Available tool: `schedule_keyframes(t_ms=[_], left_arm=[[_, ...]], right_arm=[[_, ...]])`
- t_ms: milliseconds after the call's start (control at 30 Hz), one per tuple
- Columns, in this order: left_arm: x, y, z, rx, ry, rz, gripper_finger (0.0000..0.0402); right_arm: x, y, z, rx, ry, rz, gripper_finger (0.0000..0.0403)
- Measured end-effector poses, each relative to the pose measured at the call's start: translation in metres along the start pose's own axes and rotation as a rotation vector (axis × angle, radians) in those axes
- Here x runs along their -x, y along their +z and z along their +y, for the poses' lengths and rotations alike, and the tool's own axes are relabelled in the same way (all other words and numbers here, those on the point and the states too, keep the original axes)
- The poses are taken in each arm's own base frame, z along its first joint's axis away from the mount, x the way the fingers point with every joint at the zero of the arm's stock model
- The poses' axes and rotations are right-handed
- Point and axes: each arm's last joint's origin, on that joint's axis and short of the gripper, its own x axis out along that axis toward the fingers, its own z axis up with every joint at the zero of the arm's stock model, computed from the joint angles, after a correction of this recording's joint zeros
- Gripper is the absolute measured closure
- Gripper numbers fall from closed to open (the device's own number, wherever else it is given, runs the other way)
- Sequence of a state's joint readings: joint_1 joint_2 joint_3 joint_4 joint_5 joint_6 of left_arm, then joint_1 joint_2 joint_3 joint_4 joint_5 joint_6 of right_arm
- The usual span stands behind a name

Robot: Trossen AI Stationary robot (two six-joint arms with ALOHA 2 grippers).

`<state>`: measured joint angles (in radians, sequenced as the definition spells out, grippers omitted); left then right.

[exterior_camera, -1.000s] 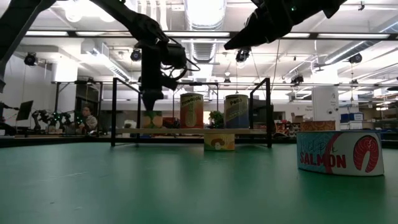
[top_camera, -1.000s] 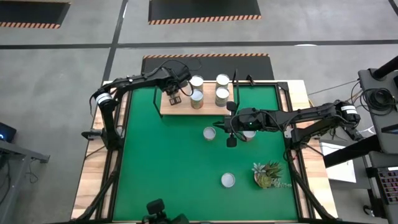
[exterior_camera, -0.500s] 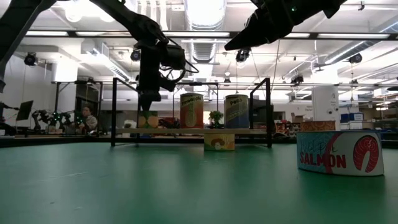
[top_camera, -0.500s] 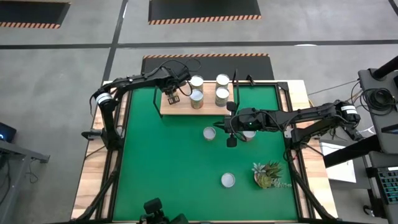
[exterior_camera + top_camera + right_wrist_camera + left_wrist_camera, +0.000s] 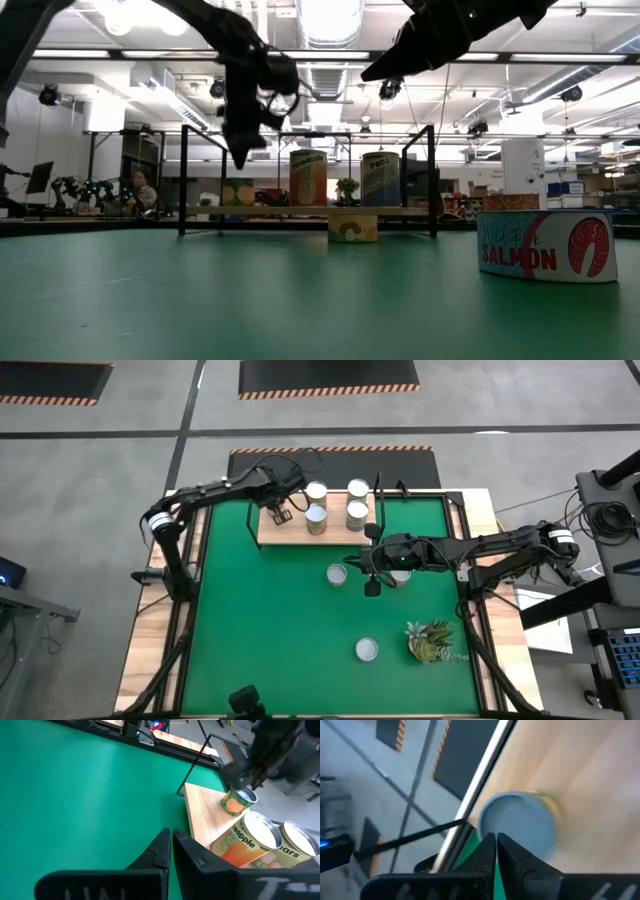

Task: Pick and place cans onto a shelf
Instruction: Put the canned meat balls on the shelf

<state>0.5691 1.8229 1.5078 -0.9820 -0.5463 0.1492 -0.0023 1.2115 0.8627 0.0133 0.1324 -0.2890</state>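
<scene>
The light-wood shelf [image 5: 298, 536] lies at the far side of the green mat and carries several upright cans [image 5: 316, 515]. A small can with an orange picture [image 5: 235, 803] stands on the shelf's left end, silver top up [image 5: 520, 822]. My left gripper [image 5: 279, 513] is shut and hangs just above this can without touching it [image 5: 240, 158]. My right gripper [image 5: 352, 564] is shut and empty, held high over the mat's middle, near a loose can [image 5: 337, 574].
Loose cans stand on the mat: one partly under my right arm [image 5: 400, 576] and a flat salmon tin [image 5: 367, 649] near the front. A small leafy plant [image 5: 432, 640] sits at the front right. Black bracket posts [image 5: 183, 180] rise at the shelf's ends.
My left gripper has gone up from the small can on the shelf's left end and now hangs clear above it. The can stays upright on the shelf. My right arm has kept still.
</scene>
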Motion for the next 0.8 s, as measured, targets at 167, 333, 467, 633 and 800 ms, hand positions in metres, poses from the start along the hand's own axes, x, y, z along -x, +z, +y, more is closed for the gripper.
schedule_keyframes(t_ms=[167,333,467,633,800], left_arm=[[0.053,-0.006,-0.011,0.062,-0.17,-0.176,0.0402],[0.112,-0.025,-0.037,0.026,-0.303,-0.454,0.0402],[0.147,-0.056,-0.06,-0.011,-0.373,-0.677,0.0402],[0.17,-0.099,-0.082,-0.043,-0.466,-0.941,0.0402],[0.176,-0.13,-0.082,-0.037,-0.501,-1.141,0.0402]], right_arm=[[0.0,0.0,0.0,-0.048,-0.002,0.001,0.0394],[0.0,-0.001,0.0,-0.159,-0.006,0.012,0.0394],[0.0,-0.004,0.002,-0.27,-0.023,0.049,0.0394],[0.004,-0.005,0.017,-0.362,0.03,0.134,0.0394],[0.016,-0.001,0.019,-0.53,0.024,0.335,0.0394]])
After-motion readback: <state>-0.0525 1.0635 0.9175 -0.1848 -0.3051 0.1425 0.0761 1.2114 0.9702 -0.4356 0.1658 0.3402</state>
